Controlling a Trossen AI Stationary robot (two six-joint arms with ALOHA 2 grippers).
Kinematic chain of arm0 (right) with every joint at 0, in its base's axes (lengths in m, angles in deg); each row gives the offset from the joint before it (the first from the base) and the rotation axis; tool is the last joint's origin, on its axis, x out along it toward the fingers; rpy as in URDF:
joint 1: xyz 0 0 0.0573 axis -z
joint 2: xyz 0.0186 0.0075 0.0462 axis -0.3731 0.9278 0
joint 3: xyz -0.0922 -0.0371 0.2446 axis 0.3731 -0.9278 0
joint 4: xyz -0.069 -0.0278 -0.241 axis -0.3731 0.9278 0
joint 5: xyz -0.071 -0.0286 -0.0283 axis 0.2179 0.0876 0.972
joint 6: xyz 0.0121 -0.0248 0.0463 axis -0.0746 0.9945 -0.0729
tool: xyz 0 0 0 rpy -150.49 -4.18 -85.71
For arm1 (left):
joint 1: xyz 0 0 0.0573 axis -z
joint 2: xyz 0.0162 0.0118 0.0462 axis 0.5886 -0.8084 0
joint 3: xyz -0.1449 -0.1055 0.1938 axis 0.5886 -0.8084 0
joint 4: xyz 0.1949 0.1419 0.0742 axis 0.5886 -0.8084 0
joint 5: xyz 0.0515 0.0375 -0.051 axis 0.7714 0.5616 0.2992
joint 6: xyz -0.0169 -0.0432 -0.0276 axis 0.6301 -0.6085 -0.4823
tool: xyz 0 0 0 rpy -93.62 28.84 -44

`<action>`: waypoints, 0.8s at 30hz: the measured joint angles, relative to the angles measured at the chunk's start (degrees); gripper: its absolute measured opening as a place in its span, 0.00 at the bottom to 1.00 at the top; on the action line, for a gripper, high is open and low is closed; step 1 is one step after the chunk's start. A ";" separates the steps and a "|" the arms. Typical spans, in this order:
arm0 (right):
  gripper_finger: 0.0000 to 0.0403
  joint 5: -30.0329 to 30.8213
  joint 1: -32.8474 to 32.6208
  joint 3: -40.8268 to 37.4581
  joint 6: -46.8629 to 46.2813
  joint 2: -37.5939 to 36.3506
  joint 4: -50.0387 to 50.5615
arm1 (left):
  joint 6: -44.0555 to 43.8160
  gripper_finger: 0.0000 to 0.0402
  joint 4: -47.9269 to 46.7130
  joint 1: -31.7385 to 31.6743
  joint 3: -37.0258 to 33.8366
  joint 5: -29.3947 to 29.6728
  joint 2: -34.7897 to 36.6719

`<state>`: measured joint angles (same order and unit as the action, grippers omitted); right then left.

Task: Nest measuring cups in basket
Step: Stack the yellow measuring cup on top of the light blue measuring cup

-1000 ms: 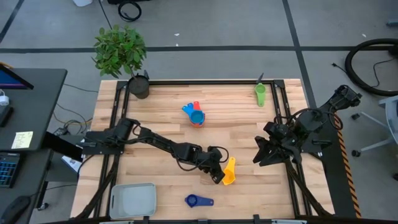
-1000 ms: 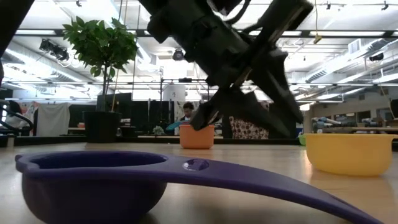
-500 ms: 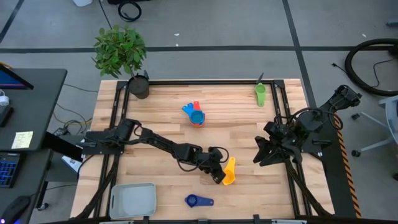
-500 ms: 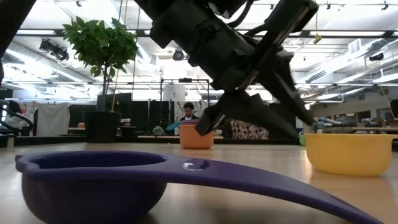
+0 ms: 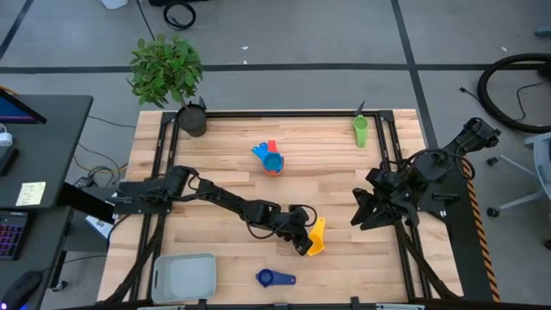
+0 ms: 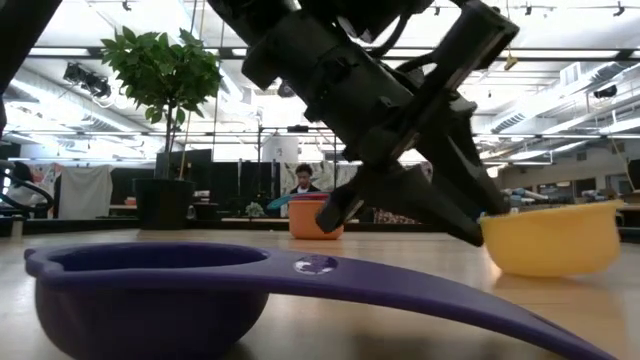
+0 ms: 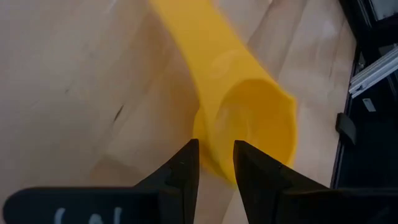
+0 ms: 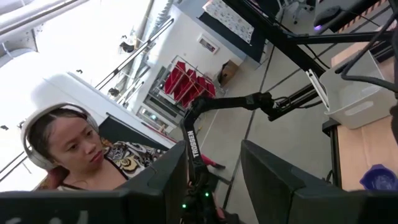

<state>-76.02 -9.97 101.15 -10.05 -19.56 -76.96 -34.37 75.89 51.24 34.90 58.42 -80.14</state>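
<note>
1. Dark blue cup [image 5: 275, 277] is lying at lower centre, basket [image 5: 184, 276] lower left;
2. Left gripper [image 5: 303, 242] is pressing on the tilted yellow cup [image 5: 317, 238] mid-frame;
3. Right gripper [image 5: 362, 216], fingers spread, is waiting at the right edge;
4. Stacked cups [image 5: 270, 158] are sitting upper centre.

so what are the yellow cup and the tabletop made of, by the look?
Yellow cup: looks like moulded plastic, smooth, uniform opaque colour with a soft sheen. Tabletop: light wood, apparently butcher-block; parallel plank strips and grain show, matte finish.

- A leafy potted plant [image 5: 168, 71] in a dark pot [image 5: 193, 119] stands at the table's far-left corner.
- A person wearing headphones [image 8: 59, 146] sits beyond the table.
</note>
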 joint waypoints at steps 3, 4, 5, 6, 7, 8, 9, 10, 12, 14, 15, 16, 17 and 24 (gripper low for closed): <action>0.38 0.00 0.00 0.00 0.00 0.00 -0.41 | 0.00 0.26 -0.26 0.00 -0.01 -0.37 -0.14; 0.38 0.00 0.00 0.00 0.00 0.00 -0.47 | 0.02 0.26 -0.25 0.00 0.00 -0.33 -0.14; 0.38 0.00 0.00 0.00 0.01 0.00 -0.43 | 0.09 0.26 -0.27 0.00 0.01 -0.17 -0.14; 0.38 0.00 0.00 0.00 0.05 0.00 -0.42 | 0.11 0.26 -0.39 0.00 0.01 0.16 -0.14; 0.38 0.00 0.00 0.00 0.13 0.00 -0.46 | 0.33 0.25 -0.57 0.00 0.01 0.45 -0.14; 0.38 0.00 0.02 0.00 0.15 0.00 -0.46 | 0.55 0.25 -0.56 0.00 0.01 0.63 -0.14; 0.38 0.00 0.00 0.00 0.17 0.00 -0.44 | 1.03 0.24 -0.52 -0.02 0.01 0.70 -0.14; 0.38 0.00 0.00 0.00 0.17 0.00 -0.44 | 1.62 0.23 -0.49 0.00 0.01 0.75 -0.15; 0.38 0.00 0.00 0.00 0.17 0.00 -0.45 | 2.71 0.20 0.15 0.00 0.10 0.81 -0.94; 0.38 0.00 0.00 0.00 0.17 0.00 -0.47 | 2.98 0.16 -0.70 0.00 -0.06 0.85 -1.22; 0.38 0.02 0.00 0.00 0.17 0.00 -0.50 | 3.06 0.14 -0.04 0.00 0.01 0.77 -1.66; 0.38 0.02 0.00 0.00 0.17 0.00 -0.57 | 3.08 0.12 0.86 0.00 0.14 0.50 -1.99; 0.38 0.02 0.01 0.00 0.17 0.02 -0.70 | 3.06 0.10 0.61 0.00 0.08 0.35 -2.14; 0.38 0.04 0.00 0.00 0.17 0.02 -1.57 | 3.01 0.03 1.74 -0.22 0.18 -0.10 -2.34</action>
<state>-75.98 -9.97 101.15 -9.87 -19.53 -78.52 -31.36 77.63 51.02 35.08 58.32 -82.49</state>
